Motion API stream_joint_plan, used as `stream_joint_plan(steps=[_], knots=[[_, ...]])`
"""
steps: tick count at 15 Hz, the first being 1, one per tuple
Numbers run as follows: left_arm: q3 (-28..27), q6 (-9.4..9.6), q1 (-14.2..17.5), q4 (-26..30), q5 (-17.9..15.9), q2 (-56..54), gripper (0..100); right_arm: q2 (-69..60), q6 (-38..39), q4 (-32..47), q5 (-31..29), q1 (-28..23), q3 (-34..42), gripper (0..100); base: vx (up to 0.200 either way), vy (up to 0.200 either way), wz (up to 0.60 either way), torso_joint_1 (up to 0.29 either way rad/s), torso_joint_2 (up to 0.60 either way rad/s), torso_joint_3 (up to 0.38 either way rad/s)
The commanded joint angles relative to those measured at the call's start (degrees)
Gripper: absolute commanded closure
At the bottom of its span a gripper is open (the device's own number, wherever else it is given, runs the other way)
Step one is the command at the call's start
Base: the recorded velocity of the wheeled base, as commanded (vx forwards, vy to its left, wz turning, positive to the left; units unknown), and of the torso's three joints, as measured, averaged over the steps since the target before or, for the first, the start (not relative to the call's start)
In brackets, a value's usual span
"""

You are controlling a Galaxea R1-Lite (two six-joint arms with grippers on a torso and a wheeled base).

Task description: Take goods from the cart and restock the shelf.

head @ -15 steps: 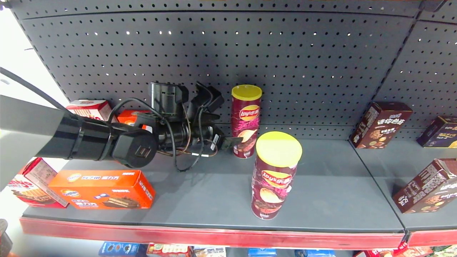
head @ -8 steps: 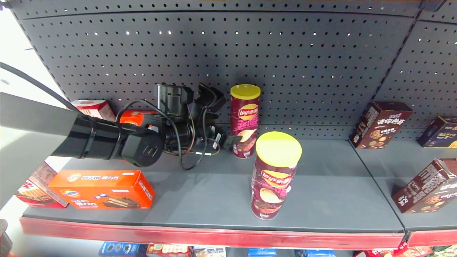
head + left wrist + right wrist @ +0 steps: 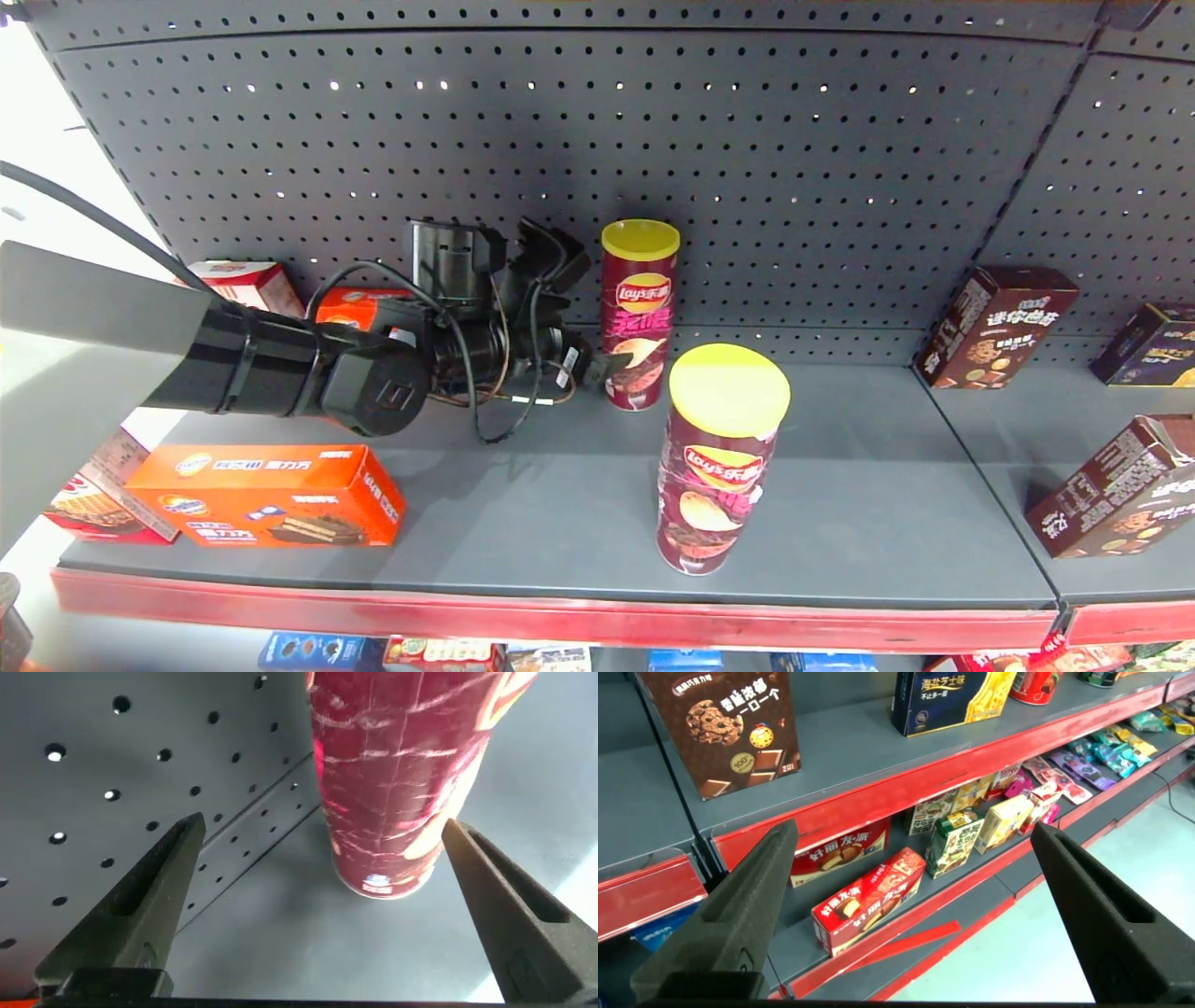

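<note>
1. maroon rear chip can (image 3: 639, 313), yellow lid, stands upright at the back of the grey shelf (image 3: 523, 504), close to the pegboard panel (image 3: 560, 140).
2. left gripper (image 3: 624, 369) sits low at that can's base, with the arm coming in from the left side of the shelf.
3. in the left wrist view i see its fingers (image 3: 140, 905) spread wide, with the can's lower half between them and a gap on the left side only. i can't make out any contact, so it grips nothing.
4. front chip can (image 3: 719, 457), same maroon body and yellow lid, stands upright nearer the shelf's front edge. it is to the right of the rear one and in front of it, and the two stand apart.
5. orange box (image 3: 266, 495) lies flat at the front left of the shelf. a red-and-white box (image 3: 238, 285) sits at the back left, behind the arm.
6. brown boxes (image 3: 994, 327) stand in the next bay to the right.
7. right gripper (image 3: 913, 835): i read the fingers as wide apart with nothing between them. beyond it i see lower shelves stocked with boxes, with a brown cookie box (image 3: 719, 728) on the upper one.
</note>
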Motion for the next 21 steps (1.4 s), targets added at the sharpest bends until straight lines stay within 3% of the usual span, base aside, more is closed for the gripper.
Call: stream_joint_plan(steps=[1,3,5,9,11,16,18,21], knots=[[1.83,0.10,-0.22,0.08,0.01,-3.36,0,0.07,-0.01,-0.02,-0.01,0.00,0.00,0,0.000,0.000,0.00,0.000,0.00,0.000],[5.26,0.19,0.05,0.25,0.63,-6.97,0,0.07,-0.01,-0.02,-0.01,-0.09,0.00,0,0.000,0.000,0.00,0.000,0.00,0.000],[12.20,-0.25,-0.04,0.52,2.56,-14.17,0,0.07,-0.01,-0.02,-0.01,-0.09,-0.09,0,0.000,0.000,0.00,0.000,0.00,0.000],[16.77,-0.43,-2.06,-0.10,11.61,-24.54,0,0.07,-0.01,-0.02,-0.01,0.00,0.00,0,0.000,0.000,0.00,0.000,0.00,0.000],[23.28,-0.78,-4.70,-1.77,15.39,-30.26,0,0.07,-0.01,-0.02,-0.01,-0.09,0.00,0,0.000,0.000,0.00,0.000,0.00,0.000],[37.25,-1.57,-4.52,-9.85,19.52,-39.92,0,0.07,-0.01,-0.02,-0.01,0.00,0.00,0,0.000,0.000,0.00,0.000,0.00,0.000],[43.40,-1.66,-4.87,-9.94,19.70,-44.93,0,0.07,-0.01,-0.02,-0.01,0.00,0.00,0,0.000,0.000,0.00,0.000,0.00,0.000],[47.62,-1.48,-5.14,-9.50,21.81,-49.59,0,0.07,-0.18,-0.02,0.17,-0.09,0.00,0,0.000,0.000,0.00,0.000,0.00,0.000]])
